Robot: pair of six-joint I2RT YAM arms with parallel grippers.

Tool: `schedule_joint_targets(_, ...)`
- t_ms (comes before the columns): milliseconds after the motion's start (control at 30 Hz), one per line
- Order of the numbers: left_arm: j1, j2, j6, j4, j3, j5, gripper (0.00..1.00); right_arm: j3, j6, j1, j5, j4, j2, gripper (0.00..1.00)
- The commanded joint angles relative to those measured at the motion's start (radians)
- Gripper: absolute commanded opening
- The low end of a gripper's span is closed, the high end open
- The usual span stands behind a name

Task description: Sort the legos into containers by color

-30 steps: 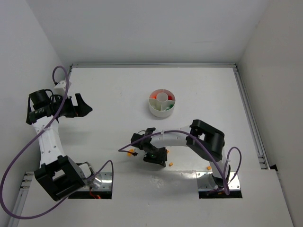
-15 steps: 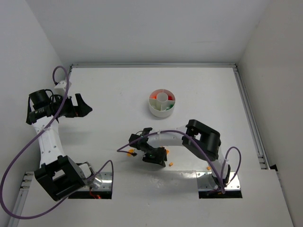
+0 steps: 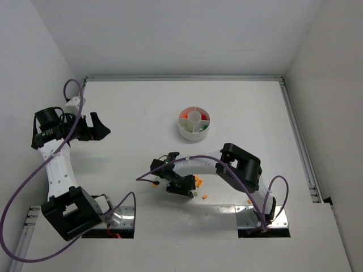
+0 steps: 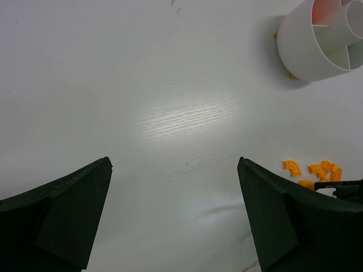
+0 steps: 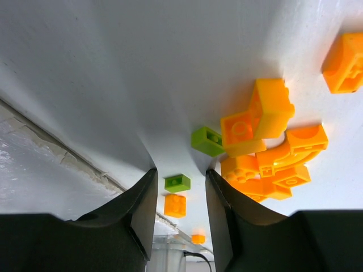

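L gripper [image 3: 101,126] hangs over the far-left of the table [image 3: 136,107], well apart from everything. Jaws are as wide as they go w/ nothing betw them; its wrist cam shows only bare white table betw the L fingers [image 4: 57,218]. R gripper [image 3: 182,187] sits low over the table near centre, arm bent round to the left. Its jaws stand part open w/ a narrow gap and grip nothing: in wrist view the R fingers [image 5: 127,226] frame a strip of table and no brick touches either pad. As for the legos, an orange cluster [image 5: 266,150] lies just beside the R fingertips, several pcs piled and touching, some curved. One green brick [image 5: 207,141] sits right against the cluster on the gripper side. A 2nd green brick [image 5: 177,182] and an orange brick [image 5: 174,205] show thru the gap betw the fingers, further off on the table, close together and apart from the cluster. A lone orange pc [image 5: 344,55] lies apart from the pile. From top, one more orange bit [image 3: 250,201] lies near the R arm base. The dish [image 3: 194,134] stands further back, mid-table, well apart from both grippers. Red/orange shows in its left wedge, green in the near wedge, and the centre cup looks white. Tiny orange specks [image 4: 293,76] peek out at the dish's foot, too small to tell more.
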Motion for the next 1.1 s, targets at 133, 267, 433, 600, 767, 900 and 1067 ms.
schedule_joint_targets(133,0.009,-0.003,0.017,-0.004,0.017,0.018,0.99,-0.107,-0.007,0.003,-0.018,0.234,0.015,0.39)
schedule_joint_targets(267,0.009,-0.003,0.017,-0.004,0.017,0.018,0.99,-0.144,-0.007,0.003,-0.018,0.243,-0.008,0.40)
schedule_joint_targets(433,0.009,0.006,0.017,-0.004,0.017,0.027,0.99,-0.134,-0.007,0.003,-0.018,0.243,-0.008,0.40)
schedule_joint_targets(600,0.009,0.006,0.017,-0.004,0.017,0.027,0.99,-0.158,-0.007,0.003,-0.018,0.243,-0.050,0.43)
schedule_joint_targets(767,0.009,-0.003,0.017,-0.004,0.008,0.018,0.99,-0.190,-0.007,0.003,0.002,0.243,-0.079,0.43)
schedule_joint_targets(900,0.009,-0.003,0.008,-0.004,0.008,0.027,0.99,-0.206,-0.017,0.003,-0.007,0.252,-0.093,0.40)
schedule_joint_targets(1067,0.009,-0.003,0.008,-0.004,0.017,0.027,0.99,-0.236,-0.017,0.003,-0.016,0.257,-0.111,0.32)
